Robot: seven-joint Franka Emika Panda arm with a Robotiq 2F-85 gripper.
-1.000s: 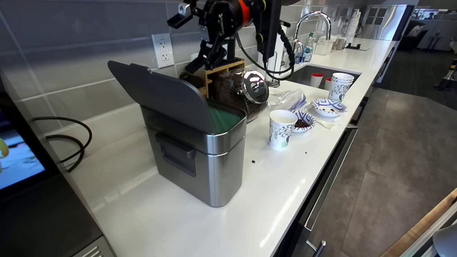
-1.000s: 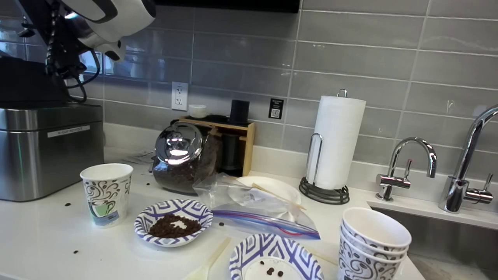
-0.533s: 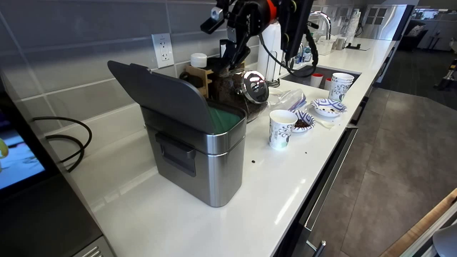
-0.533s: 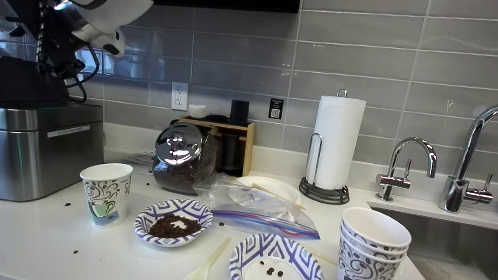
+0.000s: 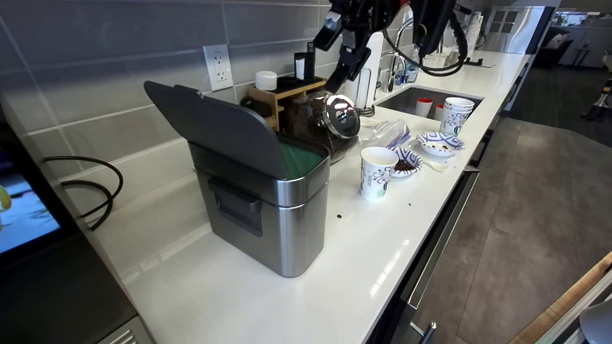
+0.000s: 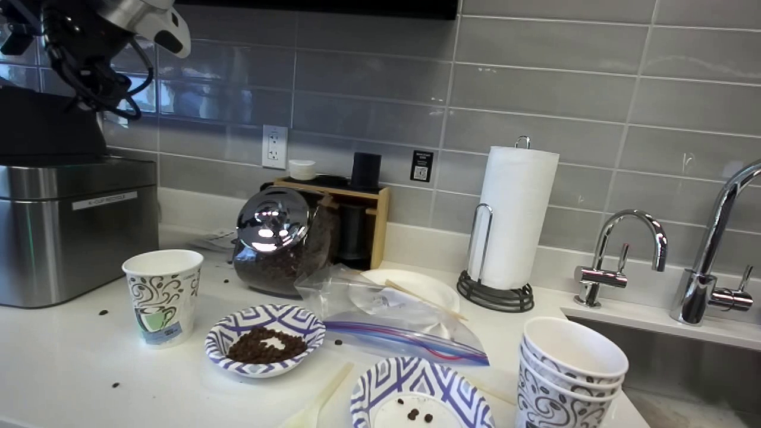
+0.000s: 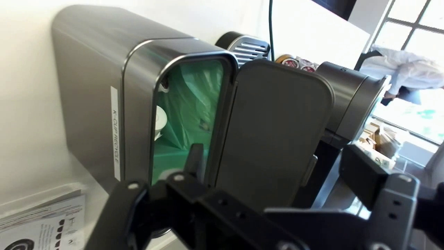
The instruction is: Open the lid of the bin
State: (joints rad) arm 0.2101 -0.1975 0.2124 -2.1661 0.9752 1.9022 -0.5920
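The brushed-steel bin stands on the counter and also shows in an exterior view and in the wrist view. Its dark grey lid stands raised and tilted back on its hinge, baring the green lining. The raised lid also shows in an exterior view and in the wrist view. My gripper is open and empty, in the air above and apart from the bin and lid. In the wrist view its fingers are spread wide, with the lid seen between them.
A glass jar with a chrome lid and a wooden rack stand beside the bin. A paper cup, patterned bowls, a plastic bag and a paper towel roll lie farther along. A black-framed screen is at the near end.
My open gripper has moved away from above the bin, toward the sink side. The lid stays raised and the bin has not moved.
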